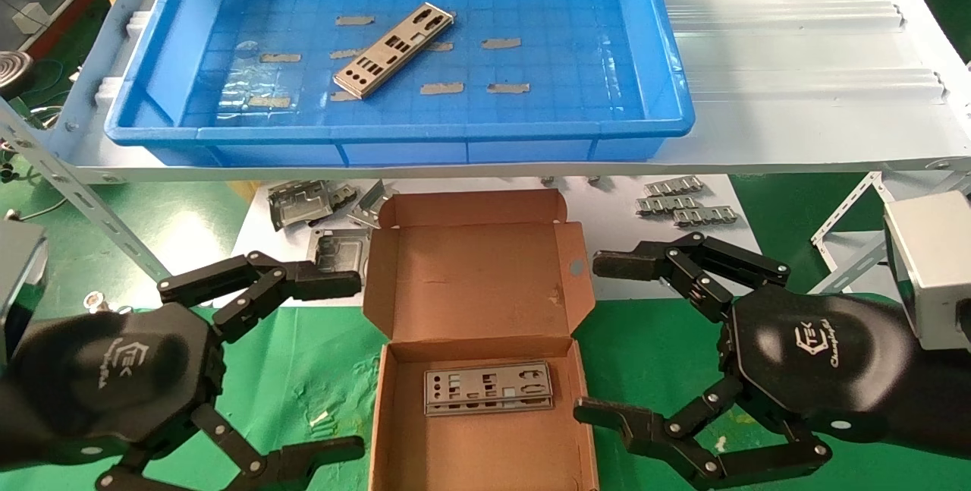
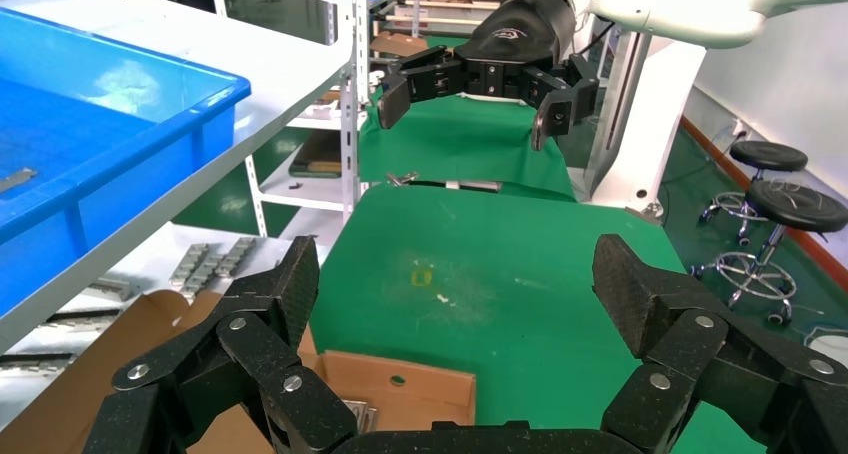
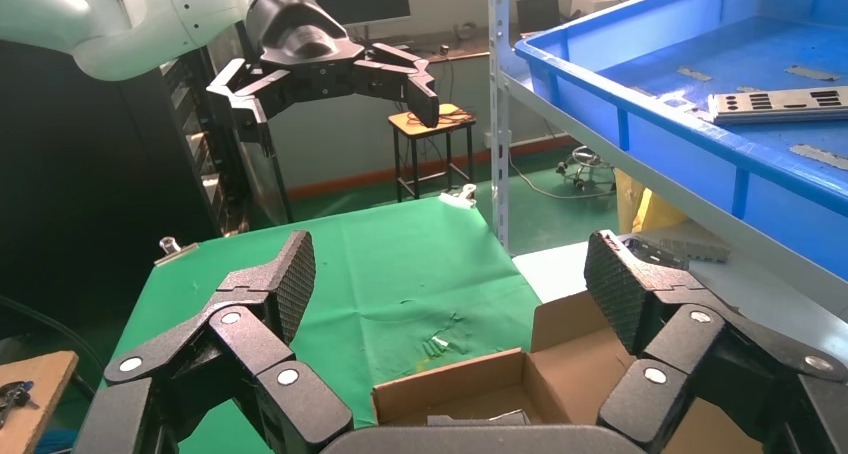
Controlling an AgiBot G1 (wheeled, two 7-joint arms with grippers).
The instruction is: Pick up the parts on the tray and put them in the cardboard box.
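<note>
Two black grippers hang low at the near edge of the scene, facing each other across the middle. The left gripper [image 1: 345, 366] sits at near left, its fingers spread wide and empty. The right gripper [image 1: 599, 339] mirrors it at near right, fingers likewise splayed apart, holding nothing.

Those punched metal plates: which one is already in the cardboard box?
The plate lying flat and level on the cardboard box floor; the other plate lies diagonally in the blue tray.
</note>
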